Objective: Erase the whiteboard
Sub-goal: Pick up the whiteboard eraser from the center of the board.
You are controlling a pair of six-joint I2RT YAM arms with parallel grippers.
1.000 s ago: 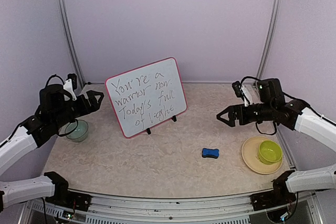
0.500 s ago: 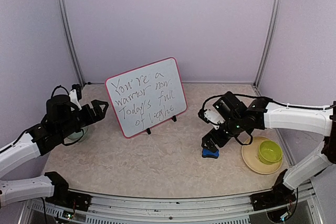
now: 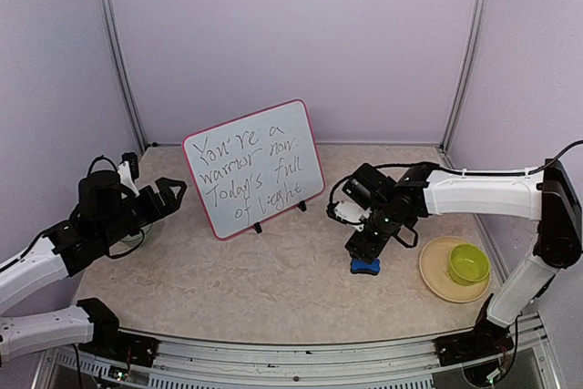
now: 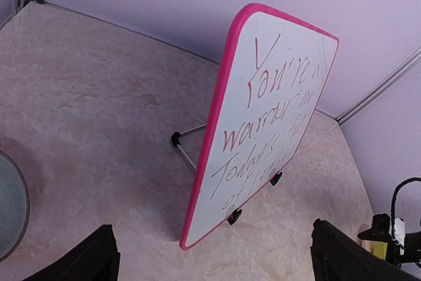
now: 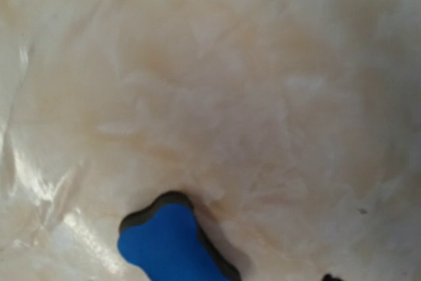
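The whiteboard (image 3: 253, 168) stands tilted on small black feet at the middle back, pink-rimmed, with dark handwriting on it. In the left wrist view the whiteboard (image 4: 263, 129) shows at a steep angle. My left gripper (image 3: 169, 195) hovers open just left of the board, its black fingertips (image 4: 99, 255) spread wide. A blue bone-shaped eraser (image 3: 365, 266) with a black underside lies on the table. My right gripper (image 3: 361, 249) points down right above it, open, with nothing held. In the right wrist view the eraser (image 5: 168, 245) pokes in at the bottom edge, a little left of centre.
A tan plate (image 3: 437, 278) holding a green bowl (image 3: 468, 264) sits at the right, beside the eraser. A glass bowl (image 3: 138, 236) lies under my left arm, and the same bowl (image 4: 10, 208) shows at the left wrist view's edge. Walls close the back and sides.
My right arm has swung from the right side in and down over the blue eraser. The left gripper has dropped slightly, staying near the board's left edge.
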